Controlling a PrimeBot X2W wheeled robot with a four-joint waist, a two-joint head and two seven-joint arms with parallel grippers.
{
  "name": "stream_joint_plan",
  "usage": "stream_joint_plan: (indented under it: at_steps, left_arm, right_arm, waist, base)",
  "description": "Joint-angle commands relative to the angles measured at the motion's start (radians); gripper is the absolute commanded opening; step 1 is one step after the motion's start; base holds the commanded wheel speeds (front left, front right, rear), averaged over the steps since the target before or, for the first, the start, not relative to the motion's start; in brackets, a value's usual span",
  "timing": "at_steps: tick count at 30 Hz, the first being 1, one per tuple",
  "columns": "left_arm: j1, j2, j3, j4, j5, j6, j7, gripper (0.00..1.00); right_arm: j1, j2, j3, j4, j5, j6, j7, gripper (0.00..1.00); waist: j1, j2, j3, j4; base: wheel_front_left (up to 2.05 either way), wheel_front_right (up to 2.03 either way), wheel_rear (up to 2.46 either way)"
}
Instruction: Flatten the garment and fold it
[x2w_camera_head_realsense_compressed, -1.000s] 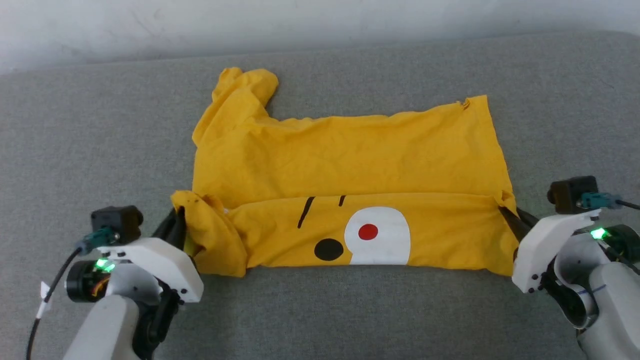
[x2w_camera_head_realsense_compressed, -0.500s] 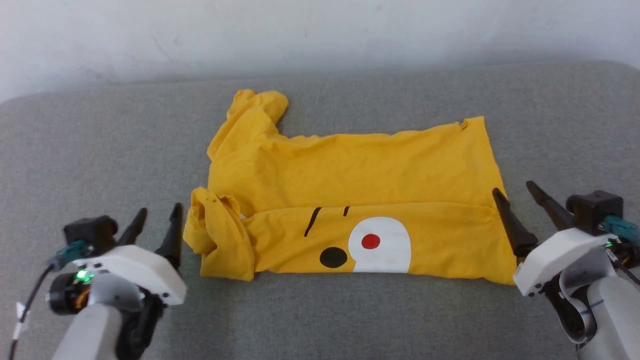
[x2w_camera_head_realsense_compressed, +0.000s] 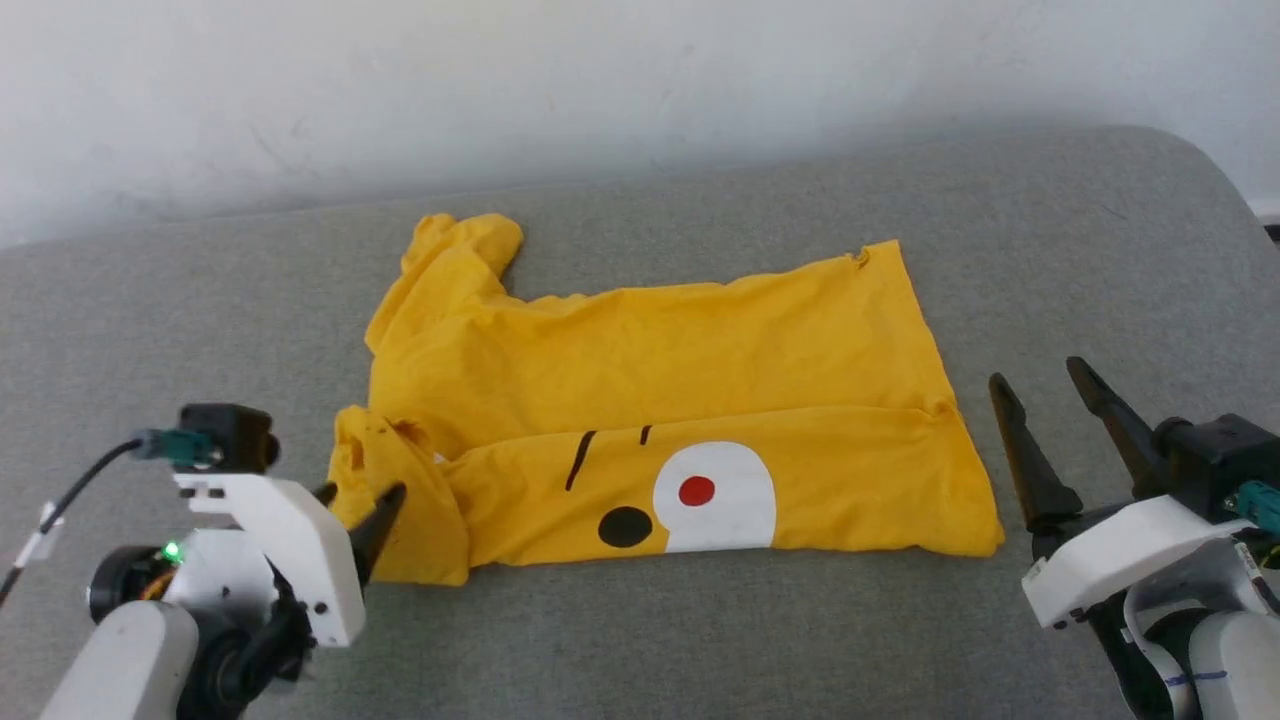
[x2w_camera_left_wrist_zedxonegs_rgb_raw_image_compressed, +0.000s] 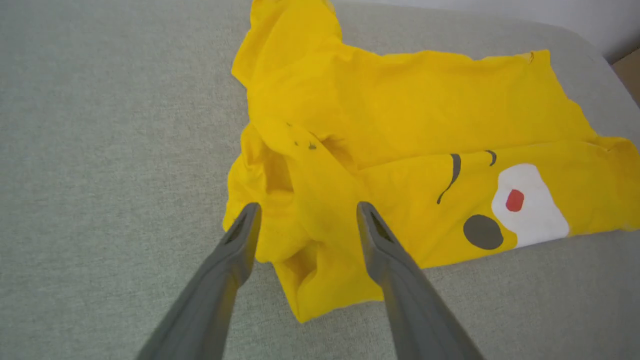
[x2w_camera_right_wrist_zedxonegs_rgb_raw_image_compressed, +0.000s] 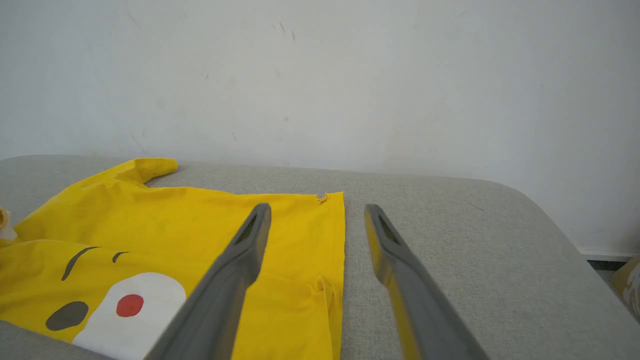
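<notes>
Between left gripper (x2w_camera_head_realsense_compressed: 362, 490) and right gripper (x2w_camera_head_realsense_compressed: 1035, 372) — both spread wide, empty — lies the garment (x2w_camera_head_realsense_compressed: 650, 380).

The head view looks down from above on the whole garment (x2w_camera_head_realsense_compressed: 650, 390) on the grey bench (x2w_camera_head_realsense_compressed: 700, 640). The left wrist view is close over its bunched end; the right wrist view sits low at the other end, facing the wall (x2w_camera_right_wrist_zedxonegs_rgb_raw_image_compressed: 320, 75). All share the print (x2w_camera_head_realsense_compressed: 735, 500).

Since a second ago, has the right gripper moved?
Yes. The right gripper has backed rightward off the shirt corner it pinched; it now stands open, clear of the cloth.
</notes>
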Motion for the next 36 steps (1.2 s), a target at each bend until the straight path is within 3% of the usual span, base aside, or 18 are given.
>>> stream_joint_plan:
  at_steps: [1, 14, 15, 16, 18, 25, 32, 36]
  left_arm:
    - [-0.003, 0.004, -0.010, 0.001, -0.009, 0.008, 0.025, 1.00]
    - [-0.046, 0.003, -0.118, 0.235, 0.041, 0.065, 0.199, 1.00]
    - [-0.044, 0.002, -0.126, 0.247, 0.038, 0.064, 0.216, 0.78]
    - [-0.042, -0.001, -0.133, 0.255, 0.031, 0.061, 0.232, 0.41]
    - [-0.037, -0.003, -0.145, 0.264, 0.022, 0.055, 0.260, 0.00]
    - [-0.027, -0.007, -0.153, 0.265, -0.002, 0.046, 0.288, 0.00]
    - [-0.049, -0.013, -0.146, 0.248, -0.009, 0.038, 0.265, 0.00]
    - [-0.061, -0.021, -0.145, 0.247, -0.011, 0.033, 0.250, 0.00]
  right_arm:
    - [0.008, 0.008, 0.000, -0.009, -0.005, -0.002, 0.005, 1.00]
    - [-0.005, 0.019, -0.014, 0.011, 0.012, -0.002, 0.065, 1.00]
    - [-0.007, 0.016, -0.020, 0.016, 0.014, -0.002, 0.075, 1.00]
    - [-0.009, 0.010, -0.022, 0.028, 0.019, -0.002, 0.097, 1.00]
    - [-0.016, -0.001, -0.012, 0.057, 0.043, -0.002, 0.151, 1.00]
    - [-0.108, -0.047, 0.090, 0.250, 0.167, -0.002, 0.385, 1.00]
    - [-0.266, -0.053, 0.185, 0.490, 0.256, -0.002, 0.454, 1.00]
    - [-0.324, -0.040, 0.242, 0.649, 0.305, -0.002, 0.560, 1.00]
  waist:
    - [0.0002, -0.0001, 0.021, -0.019]
    - [0.0002, -0.0001, 0.066, -0.072]
    - [0.0002, -0.0001, 0.065, -0.073]
    - [0.0002, -0.0001, 0.064, -0.073]
    - [0.0002, -0.0001, 0.060, -0.073]
    - [0.0002, -0.0001, 0.041, -0.064]
    - [0.0002, -0.0001, 0.051, -0.043]
    - [0.0002, -0.0001, 0.054, -0.027]
  base:
    - [0.00, 0.00, 0.00]
    - [0.00, 0.00, 0.00]
    - [0.00, 0.00, 0.00]
    - [0.00, 0.00, 0.00]
    - [0.00, 0.00, 0.00]
    - [0.00, 0.00, 0.00]
    - [0.00, 0.00, 0.00]
    - [0.00, 0.00, 0.00]
